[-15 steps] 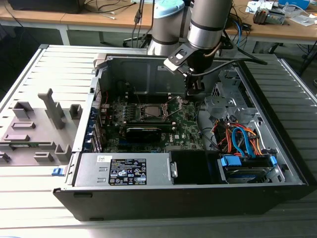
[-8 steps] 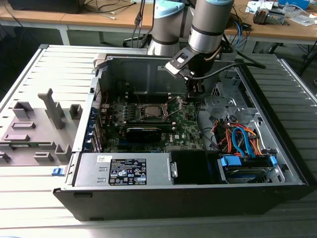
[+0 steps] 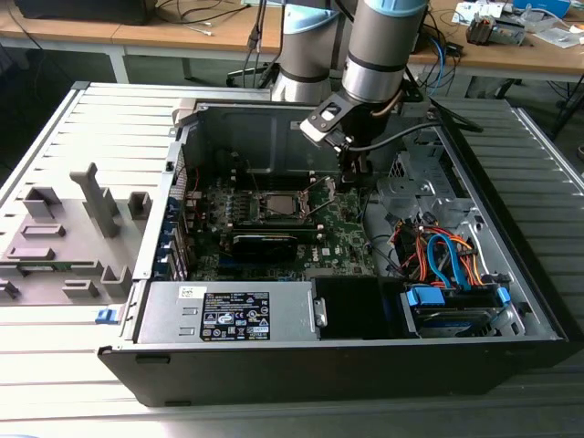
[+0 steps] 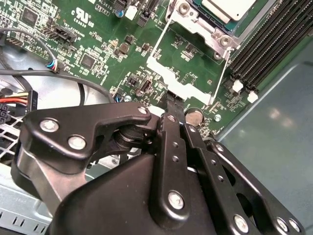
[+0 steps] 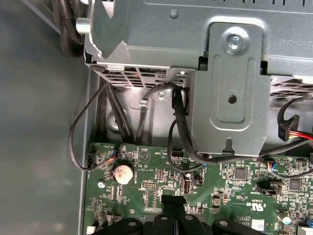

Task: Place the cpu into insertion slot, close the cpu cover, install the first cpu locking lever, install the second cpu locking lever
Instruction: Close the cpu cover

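The cpu [image 4: 230,7] lies with its pale metal top up inside the insertion slot [image 4: 198,22], a metal-framed socket on the green board [image 3: 278,206]. The cpu cover [image 4: 188,88] stands swung open, away from the slot, toward my gripper. Two thin wire levers [image 4: 160,36] [image 4: 222,73] run alongside it, unlatched. My gripper [image 4: 172,100] is shut, its black tips touching the cover's outer edge; whether they pinch it I cannot tell. In the exterior view the gripper [image 3: 350,182] hangs inside the case just to the slot's right. Its tips [image 5: 171,201] hover over the board.
A coin cell [image 4: 195,116] sits right by the fingertips, and black memory slots [image 4: 274,44] run beside the socket. A grey drive cage [image 5: 230,88] with black cables [image 5: 176,122] rises close ahead. The power supply [image 3: 228,315] and orange and blue cables [image 3: 447,255] fill the case front.
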